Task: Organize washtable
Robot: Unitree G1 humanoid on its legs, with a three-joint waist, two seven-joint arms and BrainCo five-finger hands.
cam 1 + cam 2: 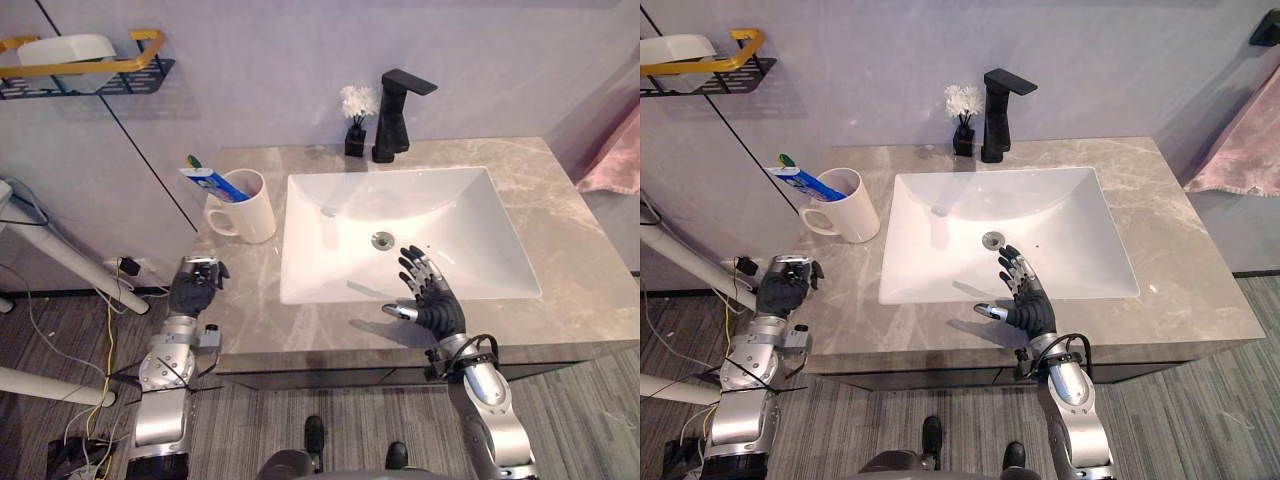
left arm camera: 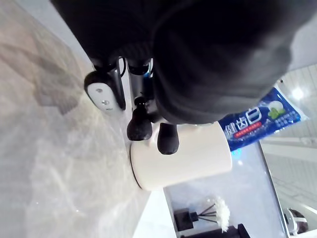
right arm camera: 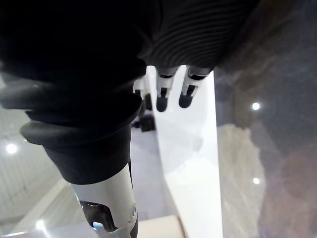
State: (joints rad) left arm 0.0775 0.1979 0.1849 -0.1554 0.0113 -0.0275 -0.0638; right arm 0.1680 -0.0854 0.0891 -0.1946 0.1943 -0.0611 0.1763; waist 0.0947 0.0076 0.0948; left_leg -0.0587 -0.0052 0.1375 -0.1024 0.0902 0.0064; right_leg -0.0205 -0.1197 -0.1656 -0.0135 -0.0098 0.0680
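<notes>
A white mug [image 1: 245, 210] stands on the marble counter [image 1: 580, 290], left of the white sink [image 1: 330, 270]. A blue toothpaste tube [image 1: 212, 184] and a green-tipped toothbrush [image 1: 193, 161] lean out of it. My left hand [image 1: 195, 287] hovers at the counter's front left corner, a short way in front of the mug [image 2: 183, 158], with its fingers curled and nothing in them. Over the sink's front rim my right hand [image 1: 432, 298] is open, fingers spread and empty.
A black faucet [image 1: 393, 118] and a small black vase of white flowers [image 1: 356, 125] stand behind the sink. On the wall at the upper left is a yellow-railed shelf [image 1: 90, 70] holding a white dish. A pink towel [image 1: 615, 160] hangs at the right.
</notes>
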